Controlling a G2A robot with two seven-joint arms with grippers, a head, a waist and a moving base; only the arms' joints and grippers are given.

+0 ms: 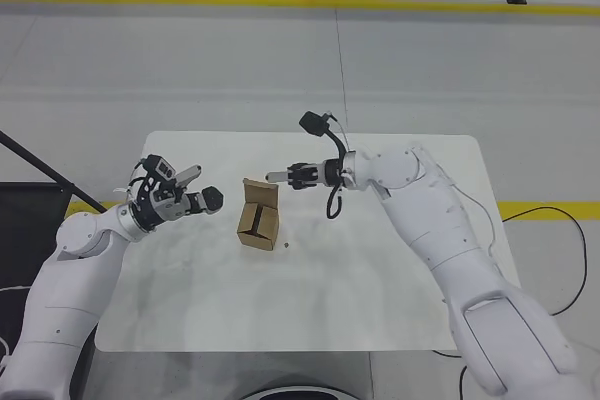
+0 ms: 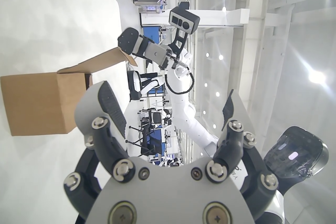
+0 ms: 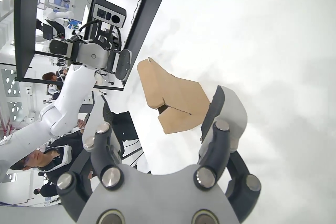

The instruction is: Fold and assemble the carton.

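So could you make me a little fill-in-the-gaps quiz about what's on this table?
The carton is ____ in colour. It stands on a ____ table. It sits ____ the left arm's fingers and the right arm's fingers. Its flaps stand ____, not folded shut.
Missing words: brown, white, between, open.

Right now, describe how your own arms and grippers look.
The left arm and right arm have smooth white rounded shells. The left gripper and right gripper each have a grey metal base plate with screws, black linkages and two pale grey fingers with black ribbed pads. A black cable loops at the right wrist, beside a black camera on a bracket.
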